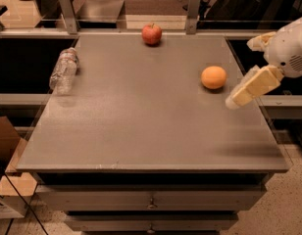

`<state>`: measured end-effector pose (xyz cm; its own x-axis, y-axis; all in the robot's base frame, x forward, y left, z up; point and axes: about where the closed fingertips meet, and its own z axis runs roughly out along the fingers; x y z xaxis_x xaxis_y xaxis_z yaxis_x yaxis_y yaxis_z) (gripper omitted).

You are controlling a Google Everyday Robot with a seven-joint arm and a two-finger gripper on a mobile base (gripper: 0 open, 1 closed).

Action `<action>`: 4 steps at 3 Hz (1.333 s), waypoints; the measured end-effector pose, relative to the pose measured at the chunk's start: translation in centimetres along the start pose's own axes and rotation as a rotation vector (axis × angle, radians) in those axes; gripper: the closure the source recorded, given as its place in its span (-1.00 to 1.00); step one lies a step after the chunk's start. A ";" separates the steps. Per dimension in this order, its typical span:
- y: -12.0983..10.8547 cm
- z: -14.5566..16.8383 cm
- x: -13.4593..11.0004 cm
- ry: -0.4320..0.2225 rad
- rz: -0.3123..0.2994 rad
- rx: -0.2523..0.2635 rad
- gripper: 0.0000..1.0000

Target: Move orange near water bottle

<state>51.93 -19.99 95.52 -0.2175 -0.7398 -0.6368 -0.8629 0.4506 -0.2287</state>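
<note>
Single camera view of a flat grey tabletop (141, 131) above a cabinet with drawers (151, 199). We mark three items. The round, smooth, bright orange fruit (213, 77) rests on the right half of the surface, near the right edge and about midway back. The small, clear, crinkled plastic water bottle (63, 71) lies on its side at the far left edge, well apart from the orange, with nearly the full width of the table between them. A red apple with a stem (151, 34) sits at the back edge, near the centre, and plays no part in the task.

The robot's cream-coloured two-finger gripper (239, 73) hangs at the right edge of the table, just beside the orange on its right and not touching it. Its two cream fingers (251, 87) appear spread, with nothing between them, though the upper one is partly hidden against the white wrist housing.

We judge the step in hand to be the reach toward the orange; the grasp is not yet made and the carry has not begun. The next move calls for bringing the spread gripper over the fruit, straddling its widest part, and closing gently, since a round smooth fruit may roll away if nudged off-centre. After that comes a long carry leftward, passing well in front of the apple.
</note>
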 end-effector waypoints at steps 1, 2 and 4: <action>-2.5 2.9 -0.3 -0.020 0.046 0.002 -1.00; -4.2 6.2 -0.4 -0.022 0.081 -0.016 -1.00; -6.3 12.5 0.9 0.030 0.129 -0.066 -1.00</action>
<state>62.90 -17.21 87.20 -0.3413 -0.6928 -0.6353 -0.8548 0.5099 -0.0968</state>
